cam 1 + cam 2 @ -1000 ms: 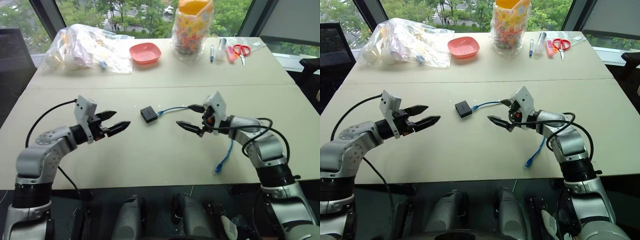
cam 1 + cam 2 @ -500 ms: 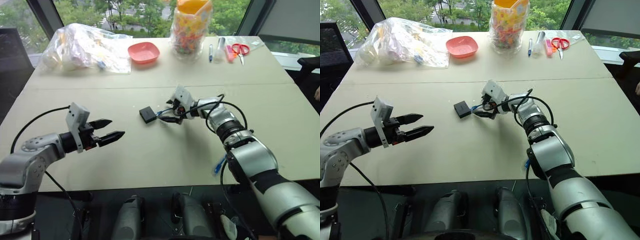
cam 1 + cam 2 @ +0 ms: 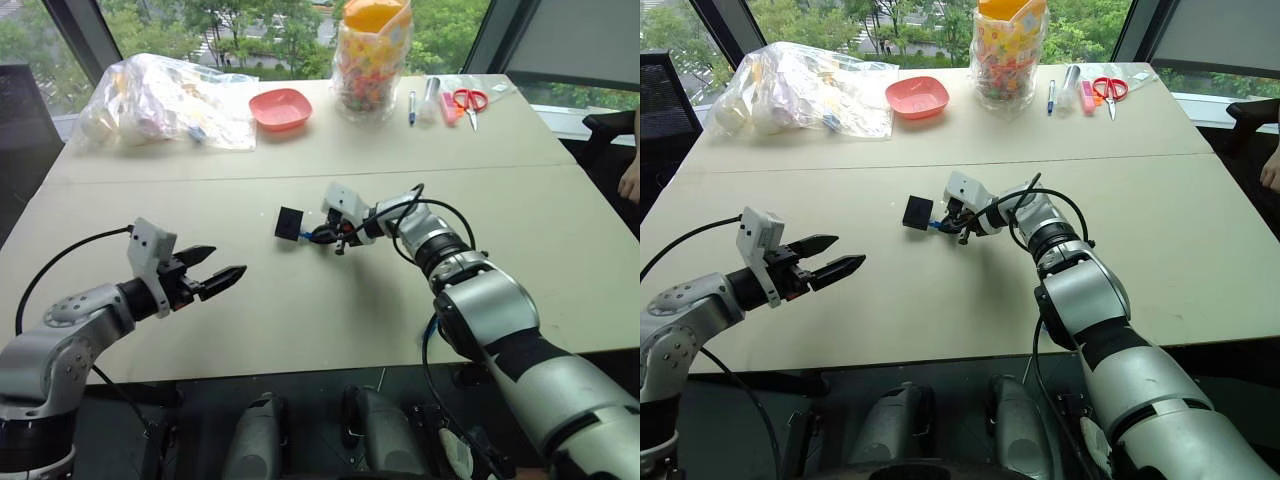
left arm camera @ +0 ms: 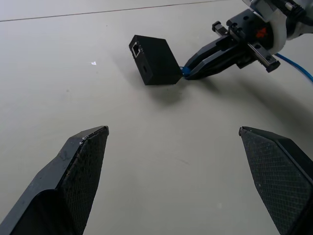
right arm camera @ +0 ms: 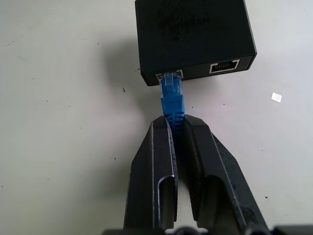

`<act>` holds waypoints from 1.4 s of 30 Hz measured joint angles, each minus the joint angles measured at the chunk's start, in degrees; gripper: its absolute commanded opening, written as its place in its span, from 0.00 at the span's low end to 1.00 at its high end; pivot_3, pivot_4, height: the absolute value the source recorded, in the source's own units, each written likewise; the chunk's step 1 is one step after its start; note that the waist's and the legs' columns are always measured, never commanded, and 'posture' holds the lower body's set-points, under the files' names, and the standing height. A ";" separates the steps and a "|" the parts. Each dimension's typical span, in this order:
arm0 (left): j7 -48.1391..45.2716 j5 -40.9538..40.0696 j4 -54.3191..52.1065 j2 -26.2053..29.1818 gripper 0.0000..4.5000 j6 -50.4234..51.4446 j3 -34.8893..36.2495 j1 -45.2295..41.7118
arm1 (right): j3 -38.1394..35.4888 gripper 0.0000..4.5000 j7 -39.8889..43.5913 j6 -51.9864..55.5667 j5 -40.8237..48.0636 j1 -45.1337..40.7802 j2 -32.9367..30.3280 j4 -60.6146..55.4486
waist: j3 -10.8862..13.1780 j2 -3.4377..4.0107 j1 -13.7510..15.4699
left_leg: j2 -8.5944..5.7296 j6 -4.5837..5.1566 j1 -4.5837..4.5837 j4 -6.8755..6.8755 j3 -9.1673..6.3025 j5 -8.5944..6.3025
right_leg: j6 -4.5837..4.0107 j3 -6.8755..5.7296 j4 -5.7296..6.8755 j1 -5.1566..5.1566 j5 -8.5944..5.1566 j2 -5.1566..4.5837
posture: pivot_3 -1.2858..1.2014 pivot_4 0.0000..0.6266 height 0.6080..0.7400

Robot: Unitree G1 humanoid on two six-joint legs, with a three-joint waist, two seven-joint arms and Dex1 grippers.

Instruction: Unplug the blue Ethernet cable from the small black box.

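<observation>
Small flat matte-black plastic box (image 5: 193, 39), mid-table, bore a second empty port beside the one occupied. Thin bright-blue Ethernet cable (image 5: 172, 100) sat plugged in, its clear-bluish plug seated, with the right gripper (image 5: 178, 128) clamped on its boot. Left gripper (image 4: 178, 142) hung near-left, fingers apart.

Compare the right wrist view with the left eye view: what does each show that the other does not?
Right wrist view: the plug seated in the box's port, and an empty port beside it.
Left eye view: the open left gripper, a pink bowl and scissors.
Both: the right gripper shut on the blue cable close to the black box.
</observation>
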 measured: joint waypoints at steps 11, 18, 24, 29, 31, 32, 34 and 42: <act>-21.75 8.23 43.55 -0.87 1.00 -10.12 -10.74 -37.51 | 4.78 0.00 -27.23 -24.12 -12.84 6.24 -11.35 -13.31 | 0.03 -0.04 0.34 | -0.29 -0.05 -0.36 0.01 0.20 0.08 | 0.21 0.00 -0.12 -0.18 0.12 -0.02 | 0.52 0.24 1.00; -28.39 16.72 74.35 -12.51 1.00 -22.87 -14.85 -54.42 | 4.94 0.00 -28.22 -25.70 -13.32 10.56 -14.14 -24.22 | 0.04 -0.06 -0.30 | -0.25 -0.03 -0.33 -0.01 0.28 0.09 | 0.33 0.04 -0.06 -0.23 0.04 0.05 | 0.52 0.24 1.00; -24.63 19.41 88.75 -18.89 1.00 -31.15 -11.57 -61.88 | 4.19 0.00 -27.51 -22.12 -13.05 15.10 -15.38 -34.84 | 0.05 -0.07 0.05 | -0.26 -0.03 -0.34 0.01 0.25 0.08 | 0.34 0.04 -0.05 -0.22 0.04 0.01 | 0.52 0.24 1.00; -23.97 21.13 91.91 -21.09 0.87 -33.12 -9.41 -63.63 | 3.73 0.00 -26.49 -17.95 -12.17 18.26 -15.47 -41.01 | 0.05 -0.08 0.08 | -0.26 -0.02 -0.33 0.02 0.24 0.08 | 0.34 0.03 -0.03 -0.21 0.04 0.02 | 0.52 0.24 1.00; -24.30 21.69 92.46 -21.65 0.73 -33.56 -8.93 -63.88 | 3.73 0.00 -26.43 -16.57 -12.15 18.92 -15.47 -42.34 | 0.05 -0.08 0.09 | -0.25 -0.02 -0.34 0.03 0.24 0.08 | 0.34 0.03 -0.03 -0.21 0.04 0.02 | 0.52 0.24 1.00; -24.77 21.98 92.70 -21.79 0.62 -33.61 -8.37 -64.01 | 3.72 0.00 -26.43 -16.19 -12.15 19.16 -15.47 -42.73 | 0.05 -0.08 0.09 | -0.26 -0.02 -0.33 0.03 0.24 0.08 | 0.34 0.03 -0.03 -0.21 0.04 0.02 | 0.52 0.24 1.00; -25.58 22.26 92.70 -21.89 0.45 -33.62 -7.87 -64.12 | 3.72 0.00 -26.41 -15.35 -12.16 19.55 -15.48 -43.47 | 0.05 -0.08 0.08 | -0.26 -0.02 -0.33 0.03 0.23 0.08 | 0.33 0.03 -0.03 -0.21 0.04 0.02 | 0.52 0.24 1.00; -29.02 23.11 92.69 -22.48 0.11 -32.78 -5.80 -64.89 | 3.72 0.00 -26.41 -13.12 -12.19 20.55 -15.55 -44.98 | 0.06 -0.09 0.18 | -0.26 -0.02 -0.34 0.04 0.21 0.08 | 0.34 0.03 -0.02 -0.20 0.04 0.02 | 0.52 0.24 1.00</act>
